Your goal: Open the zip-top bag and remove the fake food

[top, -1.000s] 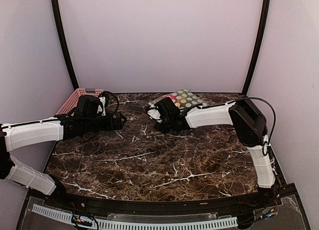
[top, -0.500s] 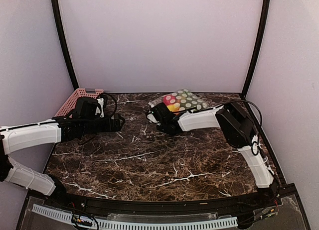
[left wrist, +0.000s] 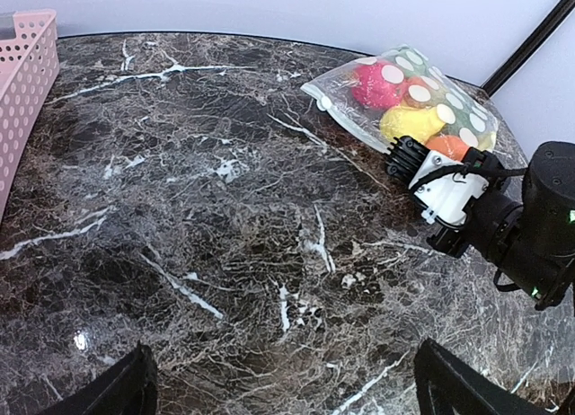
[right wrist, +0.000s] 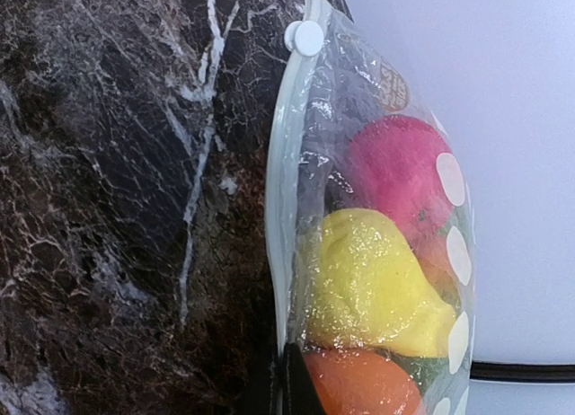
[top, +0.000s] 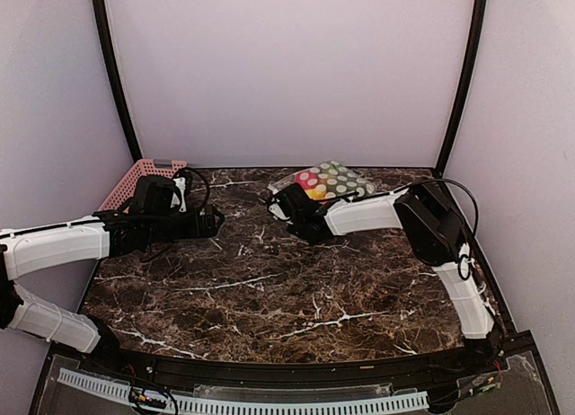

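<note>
The zip-top bag (top: 332, 179) lies at the back of the marble table, its dotted face up in the top view. In the right wrist view the bag (right wrist: 296, 163) shows its clear side, with the fake food inside: a magenta ball (right wrist: 395, 168), a yellow piece (right wrist: 368, 285) and an orange ball (right wrist: 359, 384). My right gripper (right wrist: 289, 381) is shut on the bag's sealed edge, near the orange ball. The bag's white slider (right wrist: 304, 38) sits at the far end of that edge. My left gripper (left wrist: 287, 384) hovers open over bare marble to the left, away from the bag (left wrist: 409, 96).
A pink slotted basket (top: 135, 177) stands at the back left corner, beside my left arm; its wall (left wrist: 22, 83) shows in the left wrist view. Purple walls and black corner poles close the table's back and sides.
My right gripper has reached the bag's near edge and closed on it. The left arm has hardly moved and stays open.
</note>
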Motion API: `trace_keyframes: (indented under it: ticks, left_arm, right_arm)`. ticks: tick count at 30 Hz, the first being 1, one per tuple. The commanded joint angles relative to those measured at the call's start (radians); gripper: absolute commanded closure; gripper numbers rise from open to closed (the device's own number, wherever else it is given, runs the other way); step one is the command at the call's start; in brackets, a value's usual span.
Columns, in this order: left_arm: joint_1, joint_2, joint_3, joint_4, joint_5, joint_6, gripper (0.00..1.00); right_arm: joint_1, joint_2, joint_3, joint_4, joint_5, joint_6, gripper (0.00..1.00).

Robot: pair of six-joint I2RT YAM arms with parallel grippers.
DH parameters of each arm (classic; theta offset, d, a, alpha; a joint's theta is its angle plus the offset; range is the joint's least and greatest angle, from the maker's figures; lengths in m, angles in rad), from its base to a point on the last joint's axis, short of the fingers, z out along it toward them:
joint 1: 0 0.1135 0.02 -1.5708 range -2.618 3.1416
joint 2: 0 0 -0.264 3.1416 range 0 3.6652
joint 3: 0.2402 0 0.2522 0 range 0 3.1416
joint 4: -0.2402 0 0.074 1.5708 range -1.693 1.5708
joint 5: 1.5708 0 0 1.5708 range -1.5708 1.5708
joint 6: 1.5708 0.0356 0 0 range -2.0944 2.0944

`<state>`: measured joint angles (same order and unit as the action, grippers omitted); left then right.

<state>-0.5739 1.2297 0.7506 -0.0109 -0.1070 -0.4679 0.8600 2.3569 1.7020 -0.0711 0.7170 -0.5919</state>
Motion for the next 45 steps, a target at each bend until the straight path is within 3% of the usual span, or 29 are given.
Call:
trace_keyframes:
  ticks: [1,8,19,31,38,45]
  left_arm:
    - [0.004,-0.032,-0.012,0.008,-0.028,-0.016,0.01]
    - [0.004,-0.052,-0.020,0.047,-0.046,0.001,0.01]
    - [0.004,-0.202,-0.089,0.140,0.041,0.165,0.01]
    - [0.000,-0.276,-0.149,0.251,0.431,0.310,0.09]
    - [-0.042,-0.305,-0.174,0.318,0.534,0.357,0.12]
    - [-0.142,-0.259,-0.147,0.306,0.595,0.438,0.12]
  right_arm:
    - [-0.007,-0.116,-0.044,-0.002,-0.040,0.032,1.00]
    - [0.004,-0.268,-0.106,-0.058,-0.132,0.084,1.00]
    - [0.017,-0.623,-0.283,-0.115,-0.391,0.141,1.00]
    - [0.017,-0.996,-0.505,-0.165,-0.810,0.184,1.00]
    - [0.017,-1.116,-0.598,-0.188,-0.981,0.197,1.00]
    - [0.019,-1.155,-0.650,-0.202,-1.028,0.212,1.00]
